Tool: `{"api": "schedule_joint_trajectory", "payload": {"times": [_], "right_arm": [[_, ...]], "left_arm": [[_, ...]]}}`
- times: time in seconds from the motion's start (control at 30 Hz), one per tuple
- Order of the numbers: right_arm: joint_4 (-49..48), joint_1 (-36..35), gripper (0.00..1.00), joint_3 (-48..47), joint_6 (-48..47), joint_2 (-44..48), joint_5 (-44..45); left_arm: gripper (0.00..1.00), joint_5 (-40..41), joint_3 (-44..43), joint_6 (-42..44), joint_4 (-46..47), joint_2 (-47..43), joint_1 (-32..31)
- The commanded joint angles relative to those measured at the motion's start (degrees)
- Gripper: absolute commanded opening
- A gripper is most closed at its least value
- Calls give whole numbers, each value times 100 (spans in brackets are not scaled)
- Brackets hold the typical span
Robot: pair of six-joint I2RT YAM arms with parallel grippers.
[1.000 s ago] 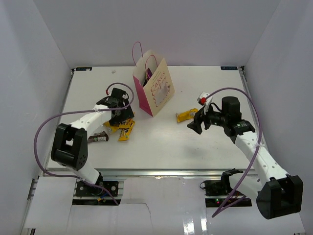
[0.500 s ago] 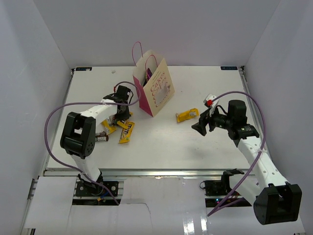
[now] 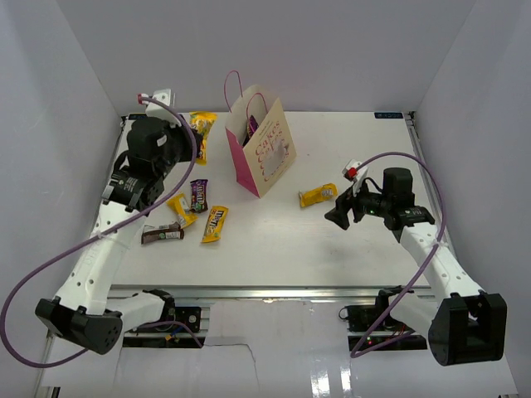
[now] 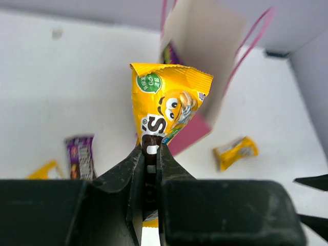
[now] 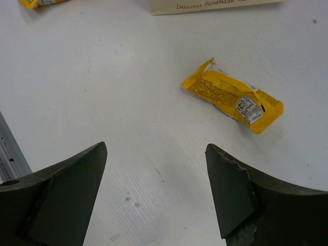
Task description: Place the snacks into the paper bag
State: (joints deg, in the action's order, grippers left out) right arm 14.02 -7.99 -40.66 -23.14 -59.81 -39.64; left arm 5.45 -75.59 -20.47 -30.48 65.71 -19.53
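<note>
The left gripper [image 4: 151, 154] is clamped around the middle of a bright yellow crinkly candy packet [image 4: 166, 102] printed with cartoon faces. It holds the packet upright in the air, just left of the small tan kraft paper bag [image 3: 261, 149], which has pink sides and thin pink loop handles. Half a second earlier this gripper was low over the table among the loose packets. Now it is raised well above them, nearer the back left corner. The right gripper [image 5: 155, 148] has barely moved: its jaws stand wide apart and empty, low over the table, near a crumpled yellow packet [image 5: 233, 97] that lies flat to the right of the bag. The bag stands upright and open towards the back middle of the table, with a purple crinkly wrapper [image 3: 251, 126] showing inside its mouth. On the white table [image 3: 265, 249], left of the bag, four more snacks lie close together: a dark purple bar [image 3: 198, 195], a long yellow packet [image 3: 214, 224], a smaller yellow packet [image 3: 180, 209] and a brown bar [image 3: 162, 235]. Plain pale grey walls [image 3: 50, 124] enclose the table on three sides.
</note>
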Motion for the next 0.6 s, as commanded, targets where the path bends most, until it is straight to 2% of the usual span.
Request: {"api": "schedule_joint_trajectory", "payload": {"times": [0.0,0.1,0.13,0.27,0.33,0.43,0.53,0.57], "right_arm": [[-110,25,83,-301,-130,-171,-176],[-119,25,83,-372,-121,-206,-211],[-128,25,83,-415,-121,-206,-194],[-250,25,83,-425,-16,-163,-71],[-479,25,83,-390,247,-171,17],[-811,25,83,-328,789,-285,236],[-1049,25,82,-328,1344,-495,657],[-1146,25,82,-319,1538,-566,824]], "left_arm": [[6,-780,-883,596,499,737,-7],[6,-835,-1553,746,499,1459,-7],[6,-757,-1981,737,508,1940,-16],[7,-659,-2898,518,596,2917,-16],[8,-695,-3215,377,605,3253,-68],[13,-756,-3699,324,613,3755,-191],[38,-712,-3866,307,605,3958,-262],[51,-782,-3867,298,613,3975,-279]]}}
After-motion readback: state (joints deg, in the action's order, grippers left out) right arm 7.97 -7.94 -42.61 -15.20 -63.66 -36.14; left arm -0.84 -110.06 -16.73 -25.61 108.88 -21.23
